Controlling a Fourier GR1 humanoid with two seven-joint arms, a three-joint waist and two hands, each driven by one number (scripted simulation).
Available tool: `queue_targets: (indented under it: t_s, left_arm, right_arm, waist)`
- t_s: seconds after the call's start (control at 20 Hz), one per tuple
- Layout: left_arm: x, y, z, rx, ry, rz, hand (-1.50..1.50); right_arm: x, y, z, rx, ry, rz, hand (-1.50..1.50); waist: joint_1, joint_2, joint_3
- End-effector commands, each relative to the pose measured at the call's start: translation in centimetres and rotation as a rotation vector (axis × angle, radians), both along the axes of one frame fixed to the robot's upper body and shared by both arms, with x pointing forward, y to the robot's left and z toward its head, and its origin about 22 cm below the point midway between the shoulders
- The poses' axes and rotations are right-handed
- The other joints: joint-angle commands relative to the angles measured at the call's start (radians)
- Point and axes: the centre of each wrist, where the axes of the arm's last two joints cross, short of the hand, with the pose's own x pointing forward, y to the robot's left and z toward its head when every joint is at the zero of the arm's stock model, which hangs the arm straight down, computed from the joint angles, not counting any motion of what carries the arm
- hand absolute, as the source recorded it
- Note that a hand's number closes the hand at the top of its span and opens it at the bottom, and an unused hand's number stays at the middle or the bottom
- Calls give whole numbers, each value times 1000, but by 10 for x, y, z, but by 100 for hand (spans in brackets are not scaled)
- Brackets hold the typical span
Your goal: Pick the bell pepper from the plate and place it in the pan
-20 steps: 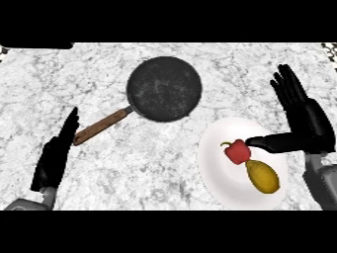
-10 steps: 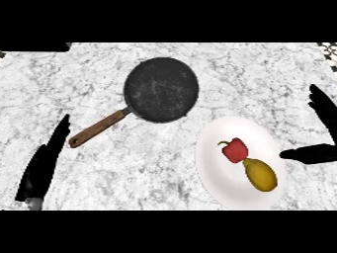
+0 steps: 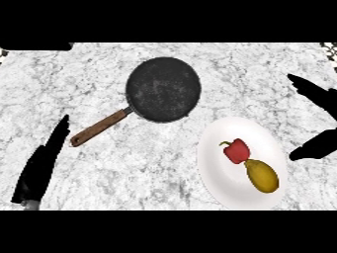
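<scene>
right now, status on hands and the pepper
Right hand open, right of the plate, holding nothing. Left hand open, resting at lower left. Bell pepper on plate beside a yellow fruit. Pan unobstructed.

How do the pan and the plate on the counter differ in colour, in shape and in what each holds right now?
The pan is black; the plate is white. The pan has a brown handle pointing down-left; the plate has none. The pan holds nothing, while the plate carries a red bell pepper and a yellow fruit. Both are round and lie flat on the marble counter.
</scene>
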Motion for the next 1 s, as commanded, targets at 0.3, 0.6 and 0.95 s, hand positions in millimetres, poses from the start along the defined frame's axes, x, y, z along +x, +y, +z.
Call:
queue_targets:
  t_s: [0.3,0.6,0.95]
  left_arm:
    - [1,15,9,2,13,7,0]
    - [0,11,-3,11,-4,12,0]
    - [-11,3,-9,20,20,-2,0]
  right_arm:
    - [35,73,36,-154,147,149,-150]
    - [39,93,24,-233,280,213,-150]
    - [46,116,29,-431,384,280,-150]
  waist:
    - [-5,-1,0]
    - [-10,0,0]
    - [-7,-2,0]
